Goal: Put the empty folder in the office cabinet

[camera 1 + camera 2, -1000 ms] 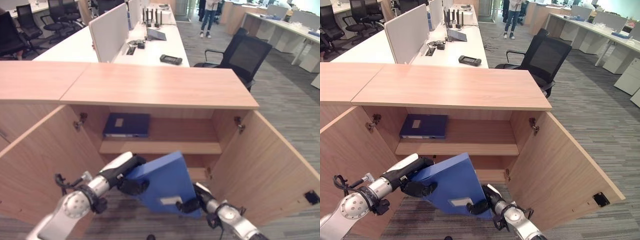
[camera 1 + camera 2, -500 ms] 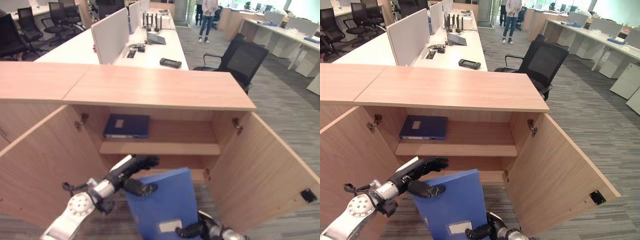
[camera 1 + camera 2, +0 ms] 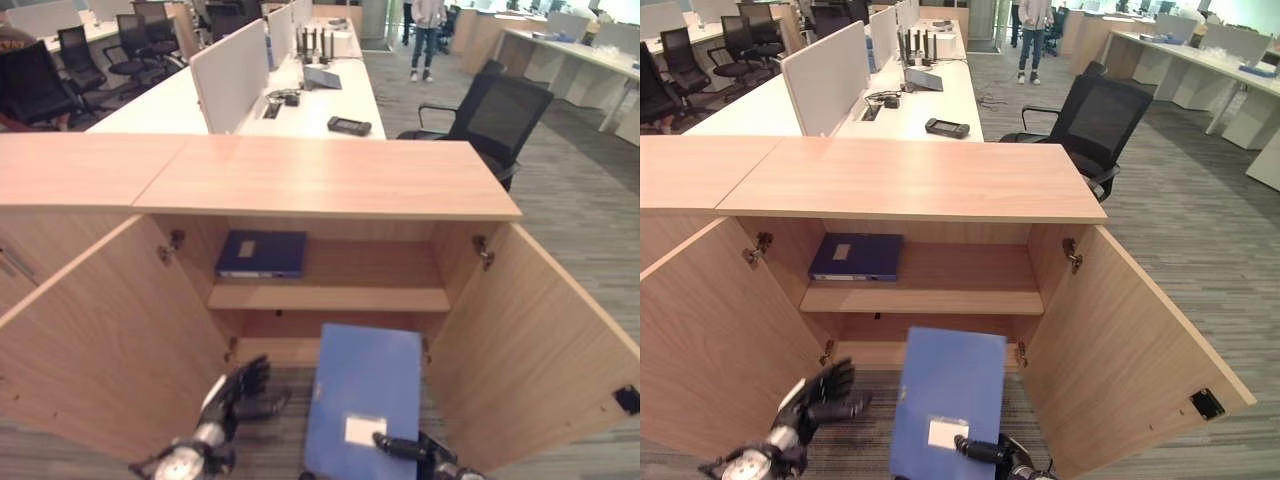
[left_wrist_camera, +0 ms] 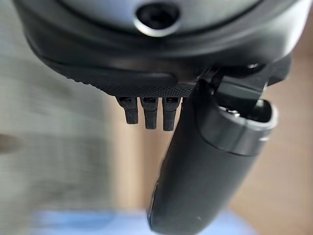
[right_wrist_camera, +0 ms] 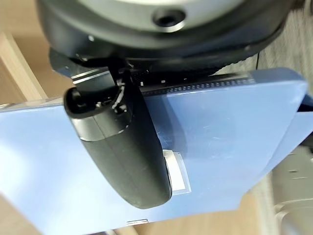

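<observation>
The left hand (image 3: 818,393) has let go and hangs open beside the flat blue plastic folder (image 3: 948,400). The right hand (image 3: 985,452) alone pinches it, levelled before the wooden cabinet's (image 3: 910,180) lower shelf, ready for insertion.

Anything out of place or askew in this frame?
Nothing looks damaged or spilled. The blue folder is pinched only by the right hand at its near end, before the open cabinet's lower compartment; the left hand is open, apart from it.
</observation>
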Tool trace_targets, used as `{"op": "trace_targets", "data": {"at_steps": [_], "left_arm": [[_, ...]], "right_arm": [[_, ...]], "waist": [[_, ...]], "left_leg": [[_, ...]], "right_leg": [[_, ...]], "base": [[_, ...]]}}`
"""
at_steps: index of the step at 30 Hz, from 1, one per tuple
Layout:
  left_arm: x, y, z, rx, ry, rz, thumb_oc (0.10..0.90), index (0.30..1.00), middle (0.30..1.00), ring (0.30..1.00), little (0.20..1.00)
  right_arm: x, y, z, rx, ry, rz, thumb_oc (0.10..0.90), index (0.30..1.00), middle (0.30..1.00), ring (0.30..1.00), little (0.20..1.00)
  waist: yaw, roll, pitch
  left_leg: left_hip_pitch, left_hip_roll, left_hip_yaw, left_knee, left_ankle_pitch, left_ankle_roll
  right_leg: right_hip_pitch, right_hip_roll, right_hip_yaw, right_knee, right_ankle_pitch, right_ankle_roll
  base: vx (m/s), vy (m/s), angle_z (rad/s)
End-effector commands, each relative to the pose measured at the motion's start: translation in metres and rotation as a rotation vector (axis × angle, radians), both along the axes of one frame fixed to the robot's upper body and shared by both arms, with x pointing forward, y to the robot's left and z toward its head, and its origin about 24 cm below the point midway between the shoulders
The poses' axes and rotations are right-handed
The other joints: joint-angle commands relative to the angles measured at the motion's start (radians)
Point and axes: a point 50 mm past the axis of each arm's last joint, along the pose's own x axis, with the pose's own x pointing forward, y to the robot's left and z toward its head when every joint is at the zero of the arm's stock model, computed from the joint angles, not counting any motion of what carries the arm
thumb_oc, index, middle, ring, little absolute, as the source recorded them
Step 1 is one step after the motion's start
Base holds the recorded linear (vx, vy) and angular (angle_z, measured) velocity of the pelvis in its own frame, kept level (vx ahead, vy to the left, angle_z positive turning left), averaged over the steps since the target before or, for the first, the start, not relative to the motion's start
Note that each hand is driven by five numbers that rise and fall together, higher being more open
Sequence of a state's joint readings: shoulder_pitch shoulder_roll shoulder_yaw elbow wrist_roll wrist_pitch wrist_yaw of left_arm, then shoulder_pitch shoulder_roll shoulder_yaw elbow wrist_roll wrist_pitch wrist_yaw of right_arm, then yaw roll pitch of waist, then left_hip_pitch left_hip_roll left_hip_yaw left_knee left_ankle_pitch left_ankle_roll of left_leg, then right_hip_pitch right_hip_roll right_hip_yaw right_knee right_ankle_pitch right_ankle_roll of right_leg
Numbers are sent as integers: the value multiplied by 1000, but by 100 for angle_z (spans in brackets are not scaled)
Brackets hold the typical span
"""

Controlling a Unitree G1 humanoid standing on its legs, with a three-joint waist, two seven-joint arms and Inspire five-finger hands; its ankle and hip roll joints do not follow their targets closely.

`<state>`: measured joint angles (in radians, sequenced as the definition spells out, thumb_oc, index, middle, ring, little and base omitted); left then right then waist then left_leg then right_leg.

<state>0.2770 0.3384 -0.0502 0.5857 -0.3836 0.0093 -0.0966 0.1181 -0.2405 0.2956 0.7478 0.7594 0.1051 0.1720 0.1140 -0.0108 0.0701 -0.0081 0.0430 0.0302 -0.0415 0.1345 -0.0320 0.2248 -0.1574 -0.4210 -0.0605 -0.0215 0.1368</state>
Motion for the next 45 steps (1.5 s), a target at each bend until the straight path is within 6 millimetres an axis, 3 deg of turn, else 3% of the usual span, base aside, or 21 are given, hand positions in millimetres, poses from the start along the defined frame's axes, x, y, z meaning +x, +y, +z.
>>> {"op": "trace_targets", "data": {"at_steps": [1,6,9,14,16,18,21,23,24,25,27,28,29,30,34,37,38,39,40,42,45], "left_arm": [[38,7,28,24,-196,21,800,900,900,900,900],[30,1,17,-29,-158,102,800,900,900,900,900],[17,-3,4,-82,-88,144,800,900,900,900,900],[-14,-2,-20,-86,71,243,800,900,900,900,900],[-23,-4,-26,-94,111,265,800,900,900,900,900],[-62,-10,-49,-88,318,322,800,900,900,900,900],[-87,-11,-56,-74,446,342,800,900,900,900,900],[-122,-11,-59,-15,624,275,800,900,900,900,900],[-122,-11,-59,-15,624,275,800,900,900,900,900],[-155,-17,-59,-14,764,250,800,900,900,900,900],[-155,-17,-59,-14,764,250,800,900,900,900,900],[-173,-17,-56,12,842,227,800,900,900,900,900],[-175,-15,-55,23,849,222,800,900,900,900,900],[-178,-11,-54,41,863,186,800,900,900,900,900],[-165,-1,-53,116,835,90,800,900,900,900,900],[-144,-10,-58,126,760,54,800,900,900,900,900],[-138,-12,-59,123,746,41,800,900,900,900,900],[-138,-12,-59,122,745,42,800,900,900,900,900],[-129,-12,-60,129,730,7,800,900,900,900,900],[-123,-12,-60,135,719,-7,800,900,900,900,900],[-133,-15,-60,123,747,15,800,900,900,900,900]], "right_arm": [[55,8,29,45,-220,-6,400,300,300,300,300],[57,4,29,22,-213,-18,400,300,300,300,300],[54,3,26,17,-197,-16,400,300,300,300,300],[55,-1,24,-4,-179,-34,400,300,300,300,300],[52,0,22,3,-167,-32,400,300,300,300,300],[43,0,13,12,-116,-47,400,300,300,300,300],[37,3,7,22,-77,-66,400,300,300,300,300],[34,9,3,36,-45,-76,400,300,300,300,300],[34,9,3,36,-45,-76,400,300,300,300,300],[33,14,0,52,-23,-91,400,300,300,300,300],[33,14,0,52,-23,-91,400,300,300,300,300],[36,26,1,88,-21,-93,400,300,300,300,300],[38,30,2,100,-24,-92,400,300,300,300,300],[36,36,2,112,-27,-56,400,300,300,300,300],[32,45,6,131,-57,-11,400,300,300,300,300],[54,44,20,132,-153,-5,400,300,300,300,300],[60,45,24,135,-171,-4,400,300,300,300,300],[60,45,24,134,-172,-4,400,300,300,300,300],[67,46,29,147,-193,-21,400,300,300,300,300],[69,43,31,148,-205,-38,400,300,300,300,300],[65,36,30,132,-202,-22,400,300,300,300,300]], "waist": [[42,-21,105],[61,-12,125],[67,-17,123],[63,20,123],[63,30,116],[52,48,79],[52,44,60],[53,34,39],[53,34,39],[58,26,26],[59,26,26],[77,9,12],[82,5,10],[83,-9,16],[73,-16,33],[9,46,101],[-4,44,127],[-3,45,129],[-26,27,153],[-33,8,149],[-37,16,116]], "left_leg": [[-41,-26,-62,283,-210,-32],[-165,-69,-107,413,-136,-51],[-196,-24,-104,273,-105,-55],[-189,88,-139,-9,8,-57],[-172,93,-159,-37,12,-58],[-160,92,-168,-46,25,-75],[-148,73,-155,-46,19,-69],[-134,31,-114,-46,-7,-42],[-134,31,-114,-46,-7,-42],[-122,-4,-83,-46,-37,-14],[-123,-4,-82,-46,-37,-13],[-114,-48,-46,-46,-66,19],[-108,-63,-40,-46,-74,28],[-74,-119,-31,-46,-98,65],[19,-174,-32,-46,-161,108],[95,-162,-49,-39,-183,123],[114,-170,-53,-21,-199,124],[116,-169,-52,-20,-201,123],[145,-193,-71,18,-247,122],[152,-227,-97,71,-294,120],[176,-216,-126,97,-335,103]], "right_leg": [[-99,30,13,126,-88,-111],[-96,21,2,132,-107,-120],[-75,13,7,122,-114,-105],[-67,20,58,121,-113,-88],[-67,26,72,115,-113,-84],[-63,25,88,83,-95,-66],[-70,3,98,70,-78,-49],[-81,-50,124,61,-52,-14],[-81,-50,124,61,-52,-14],[-94,-101,136,65,-28,15],[-96,-102,137,66,-28,15],[-131,-171,139,97,9,51],[-141,-193,136,115,26,60],[-161,-286,119,218,134,82],[-214,-378,77,418,242,67],[-440,-172,94,424,124,23],[-486,-118,96,397,129,17],[-483,-115,96,396,129,16],[-508,-33,88,278,158,18],[-477,-6,65,172,169,9],[-440,-2,21,164,143,-17]], "base": [[-44,-55,23],[-2,-23,13],[116,59,-8],[93,175,-7],[89,129,-41],[197,327,-19],[157,272,-10],[195,355,-13],[274,525,-23],[147,293,-30],[160,317,-39],[220,425,-38],[387,725,-31],[285,489,-39],[245,295,-3],[161,87,-27],[66,-10,-20],[186,-76,-1],[262,-105,30],[413,-147,78],[314,-84,135]]}}
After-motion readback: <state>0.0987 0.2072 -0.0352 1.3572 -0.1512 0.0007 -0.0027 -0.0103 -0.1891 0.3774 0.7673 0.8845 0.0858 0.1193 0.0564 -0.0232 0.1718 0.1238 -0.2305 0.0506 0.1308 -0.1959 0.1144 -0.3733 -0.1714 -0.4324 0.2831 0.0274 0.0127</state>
